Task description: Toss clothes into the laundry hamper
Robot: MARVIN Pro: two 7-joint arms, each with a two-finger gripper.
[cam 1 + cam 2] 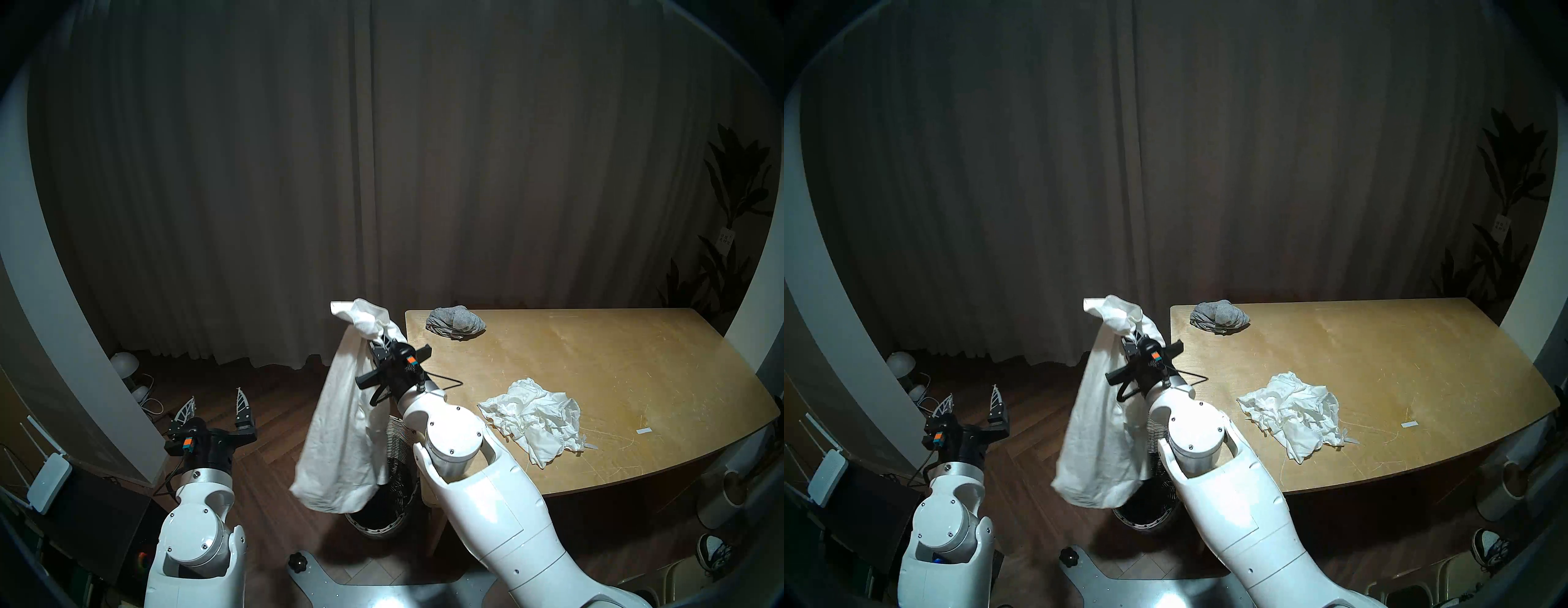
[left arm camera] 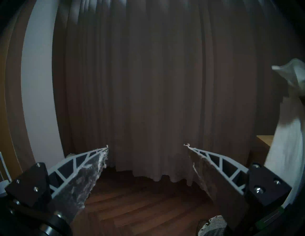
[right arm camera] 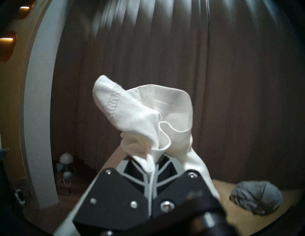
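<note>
Fingers of the right gripper (image 1: 379, 339) were pinched shut on a white shirt (image 1: 339, 429), hanging over the hamper (image 1: 384, 516) left of the table (image 1: 636, 382). Grey top (image 1: 456, 322) & 2nd white garment (image 1: 536, 418) lay on it. Left wrist view: left gripper (image 2: 146, 145) fingers apart, empty. Right wrist view: cloth bunched btw closed fingers.

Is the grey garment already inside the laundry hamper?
No, the grey garment lies bunched on the wooden table near its far corner, while the hamper stands on the floor beside the table.

White garment (image 1: 339, 429) in right claw (image 1: 379, 337), above hamper (image 1: 388, 505).
</note>
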